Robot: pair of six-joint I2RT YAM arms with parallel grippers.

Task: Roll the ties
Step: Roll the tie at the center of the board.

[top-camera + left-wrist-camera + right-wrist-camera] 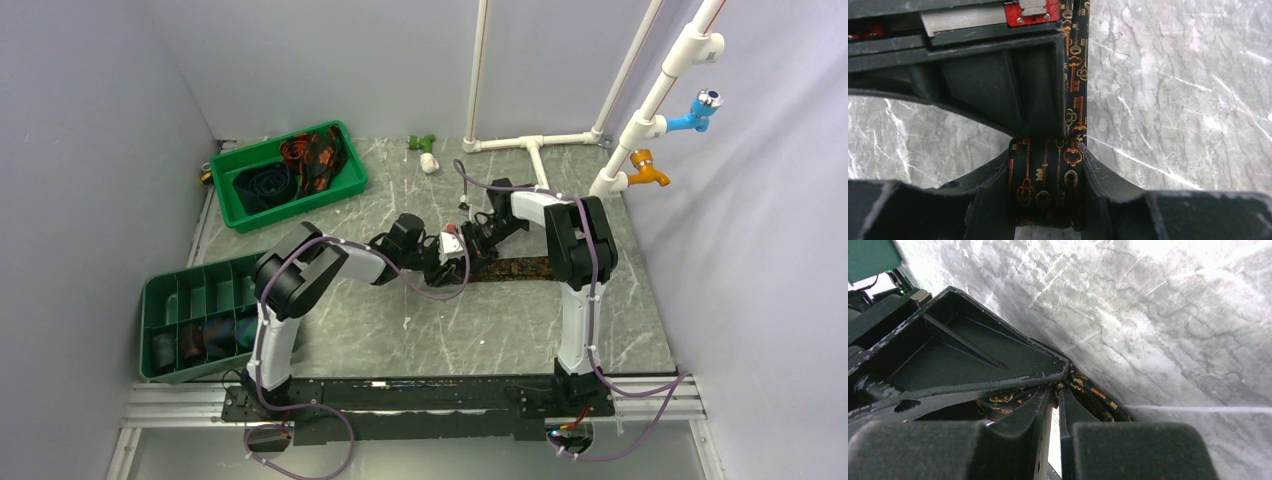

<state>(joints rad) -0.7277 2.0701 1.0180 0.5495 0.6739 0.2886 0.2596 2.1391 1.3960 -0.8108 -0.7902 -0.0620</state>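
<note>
A black tie with an orange key print lies in the middle of the table, its flat length (520,268) running right. Its near end is wound into a small roll (1044,192). My left gripper (1046,162) is shut on this roll, one finger pressed against each side. The unrolled strip (1076,75) leads away past the right arm's finger (998,80). My right gripper (1054,392) has its jaws nearly together, a thin slit between them, with the tips inside the tie's coil (1093,395). In the top view the left gripper (447,262) and right gripper (468,240) meet at the roll.
A green tray (345,185) at the back left holds loose ties. A green compartment tray (160,290) at the left edge holds rolled ties (190,340). White pipes (530,145) and a green-white fitting (425,150) stand at the back.
</note>
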